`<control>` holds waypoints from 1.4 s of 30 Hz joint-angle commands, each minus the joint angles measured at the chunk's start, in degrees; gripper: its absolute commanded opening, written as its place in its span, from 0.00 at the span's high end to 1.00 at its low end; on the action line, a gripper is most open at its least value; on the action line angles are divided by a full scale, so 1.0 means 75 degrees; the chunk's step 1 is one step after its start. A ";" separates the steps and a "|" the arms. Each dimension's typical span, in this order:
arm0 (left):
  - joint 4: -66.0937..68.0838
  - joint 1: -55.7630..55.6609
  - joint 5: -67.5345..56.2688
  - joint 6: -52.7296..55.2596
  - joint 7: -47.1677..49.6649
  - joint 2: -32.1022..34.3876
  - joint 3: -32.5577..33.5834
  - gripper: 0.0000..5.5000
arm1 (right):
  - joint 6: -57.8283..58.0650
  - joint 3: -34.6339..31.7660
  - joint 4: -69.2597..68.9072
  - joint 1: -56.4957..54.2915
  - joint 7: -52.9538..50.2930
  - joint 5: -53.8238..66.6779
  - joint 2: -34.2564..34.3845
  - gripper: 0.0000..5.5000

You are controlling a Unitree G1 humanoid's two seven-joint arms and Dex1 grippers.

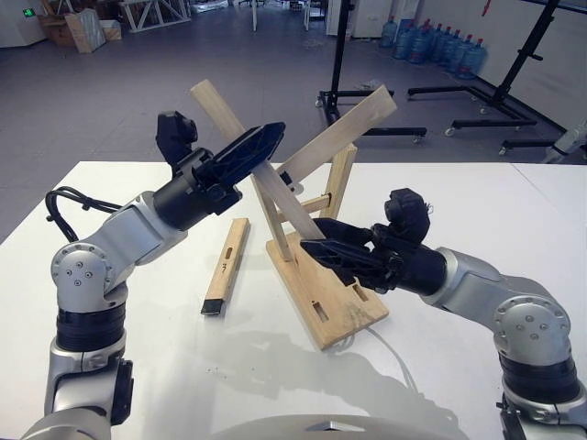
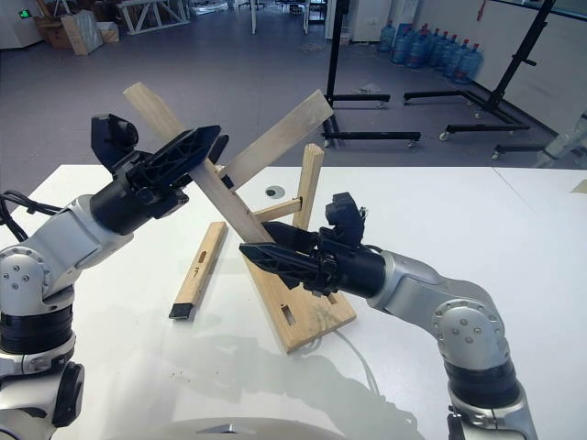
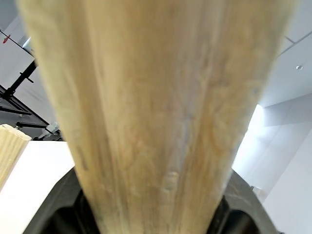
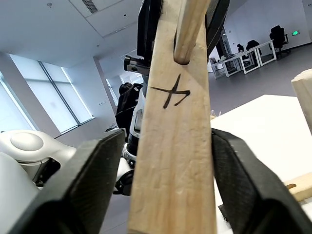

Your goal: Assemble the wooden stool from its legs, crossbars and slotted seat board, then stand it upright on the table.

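Looking at the slotted seat board (image 1: 335, 321) lying flat around the middle of the white table (image 1: 459, 206), a couple of slots facing up. Seeing one tilted leg (image 1: 213, 101) held in the air above the board and leaning up and back toward the left. Getting clamped in two spots: left gripper (image 1: 261, 145) squeezing it about halfway up, right gripper (image 1: 316, 247) pinching it low down, above the board, pressing on both sides of the wood. Also spotting a crossbar fitted into the tilted leg and sloping up to the right, plus a second leg (image 1: 341, 179) standing almost upright at the back, with a short crossbar (image 1: 315, 203) poking out of it toward the others. Lastly, noticing a loose leg (image 1: 227, 261) lying flat on the table just left of the board, apart from both grippers.
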 commanded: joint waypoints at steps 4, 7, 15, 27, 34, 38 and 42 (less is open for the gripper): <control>0.0073 -0.0116 0.1226 0.0212 -0.0554 0.0346 -0.0019 0.63 | -0.0162 -0.1198 0.0246 0.1189 0.1641 -0.1476 -0.1578 0.19; -0.0300 0.0013 0.1707 0.0248 -0.0770 0.0559 0.0055 0.63 | -0.0808 -0.2197 0.1308 0.1738 0.2520 -0.3391 -0.2996 0.10; -0.1472 0.0860 0.3181 -0.0247 -0.1114 0.0209 -0.0302 0.63 | -0.2970 0.1192 0.3706 0.0904 0.1228 -0.9220 -0.2603 0.08; -0.1466 0.1754 0.5376 -0.0770 -0.3275 0.0503 -0.0568 0.63 | -0.3171 0.2495 0.3246 0.1601 0.1749 -1.0015 -0.1169 0.08; -0.0638 0.1314 0.6464 -0.1206 -0.4671 0.1068 -0.0397 0.63 | -0.2479 0.2136 0.2561 0.1316 0.1662 -1.0131 -0.1155 0.08; 0.0075 0.0835 0.6756 -0.1401 -0.5488 0.1142 -0.0325 0.63 | -0.2509 0.1256 0.2962 0.1231 0.1696 -1.0088 -0.1544 0.08; -0.0239 0.1310 0.6380 -0.1556 -0.5972 0.0513 -0.0514 0.63 | -0.2505 0.0835 0.3370 0.1114 0.1936 -0.9799 -0.1427 0.08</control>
